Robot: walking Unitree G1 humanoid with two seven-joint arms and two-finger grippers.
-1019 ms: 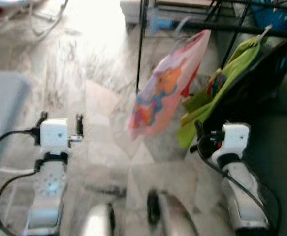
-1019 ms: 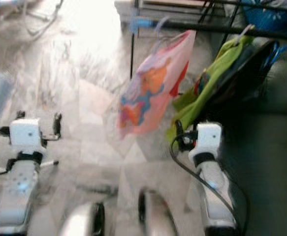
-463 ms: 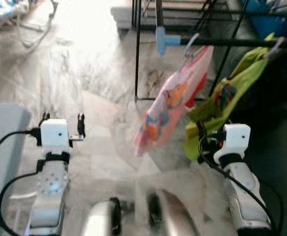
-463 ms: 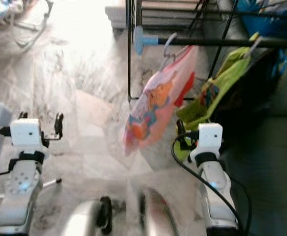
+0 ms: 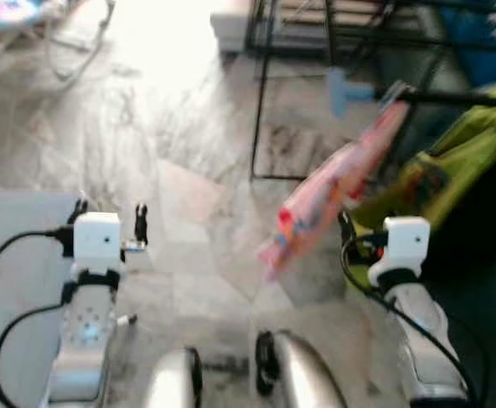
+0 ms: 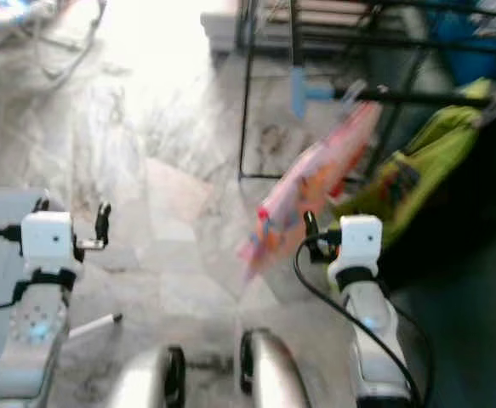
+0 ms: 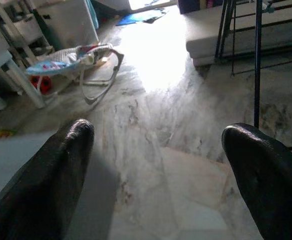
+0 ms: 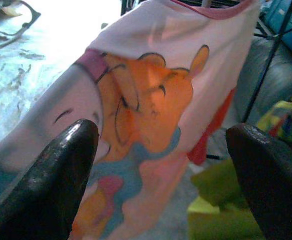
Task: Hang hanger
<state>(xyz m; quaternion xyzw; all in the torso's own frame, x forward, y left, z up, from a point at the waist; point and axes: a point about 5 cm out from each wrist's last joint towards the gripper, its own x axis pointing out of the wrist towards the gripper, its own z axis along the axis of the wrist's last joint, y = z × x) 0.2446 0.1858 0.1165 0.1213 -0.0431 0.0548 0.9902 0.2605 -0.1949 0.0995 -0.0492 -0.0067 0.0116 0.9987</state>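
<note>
Pink cartoon shirt (image 6: 303, 195) hangs tilted from dark rack rail (image 6: 426, 95), beside green garment (image 6: 409, 174). My right gripper (image 8: 161, 165) spread empty before the shirt; left gripper (image 7: 158, 165) spread over marble floor (image 7: 151, 125).

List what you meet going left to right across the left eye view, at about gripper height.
Left gripper → pink printed garment hanging from the rack's rail → right gripper → green garment on the rail.
</note>
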